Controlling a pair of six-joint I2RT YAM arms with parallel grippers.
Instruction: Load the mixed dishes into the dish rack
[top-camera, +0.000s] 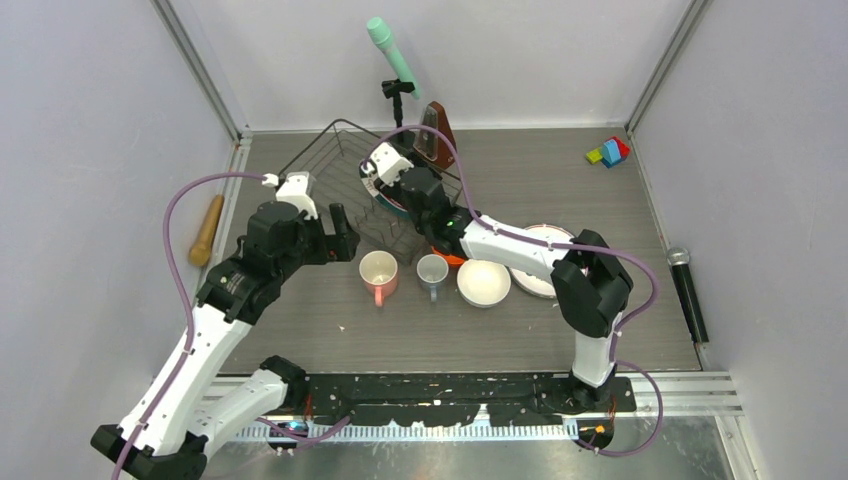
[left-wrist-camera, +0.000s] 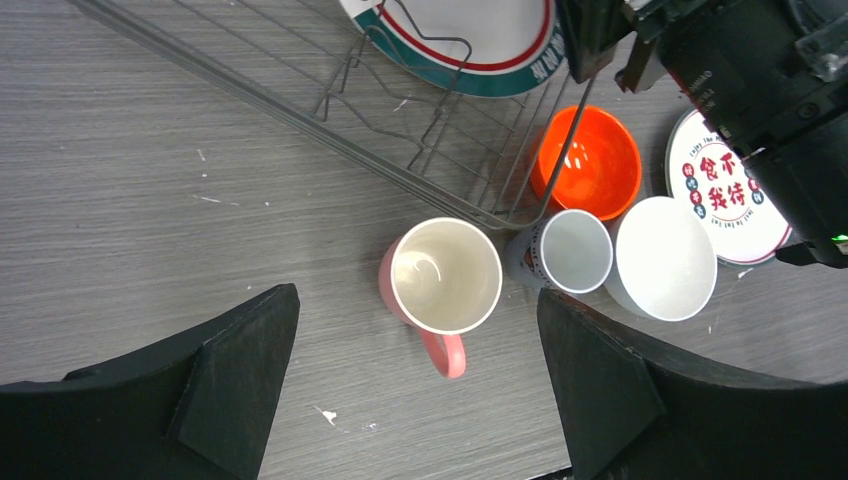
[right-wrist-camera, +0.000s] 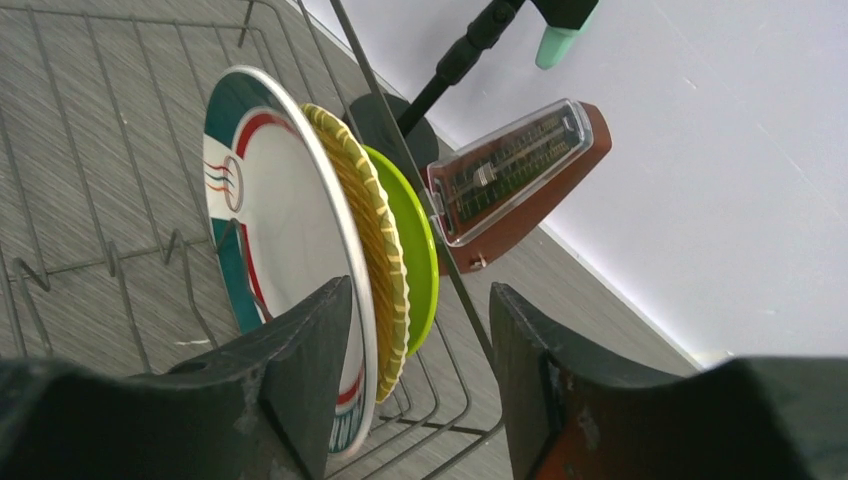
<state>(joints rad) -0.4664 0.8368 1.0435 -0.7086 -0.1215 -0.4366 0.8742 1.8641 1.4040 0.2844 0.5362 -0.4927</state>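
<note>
The dish rack (top-camera: 340, 165) stands at the back of the table. In it, on edge, are the teal-rimmed plate (right-wrist-camera: 270, 220), the tan plate (right-wrist-camera: 378, 230) and the lime-green plate (right-wrist-camera: 418, 240). My right gripper (right-wrist-camera: 420, 370) is open over their rims, its left finger against the teal-rimmed plate and nothing clamped. In front of the rack sit the pink mug (left-wrist-camera: 445, 275), the grey-blue mug (left-wrist-camera: 575, 250), the white bowl (left-wrist-camera: 665, 258) and the orange-red bowl (left-wrist-camera: 590, 160). My left gripper (left-wrist-camera: 415, 400) hangs wide open above the pink mug, empty.
A white plate with red characters (left-wrist-camera: 725, 190) lies partly under my right arm (top-camera: 520, 250). A metronome (top-camera: 435, 135) and a green microphone on a stand (top-camera: 392, 50) are behind the rack. A wooden pestle (top-camera: 207, 230) lies far left, coloured blocks (top-camera: 608, 152) and a black microphone (top-camera: 688, 292) far right.
</note>
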